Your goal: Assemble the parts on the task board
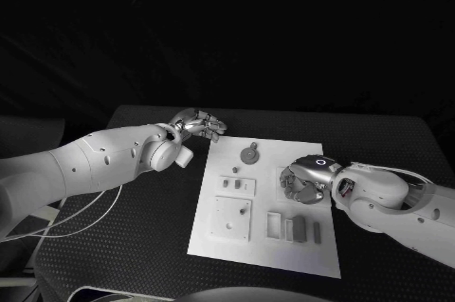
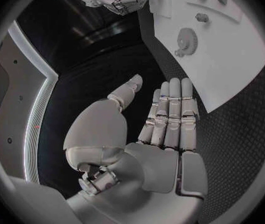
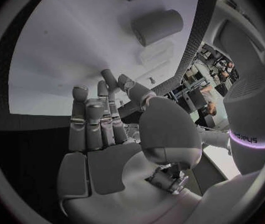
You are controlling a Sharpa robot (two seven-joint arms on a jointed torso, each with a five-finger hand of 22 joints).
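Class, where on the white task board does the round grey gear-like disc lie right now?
In the head view, the round grey gear-like disc lies near the far edge of the white task board, between the left hand and the right hand.

White task board (image 1: pixel 322 249) with grey parts (image 1: pixel 250 154) on black dimpled table (image 1: pixel 123 249)

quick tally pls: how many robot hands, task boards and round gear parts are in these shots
robot hands: 2 (left robot hand, right robot hand)
task board: 1
round gear part: 1
total: 4
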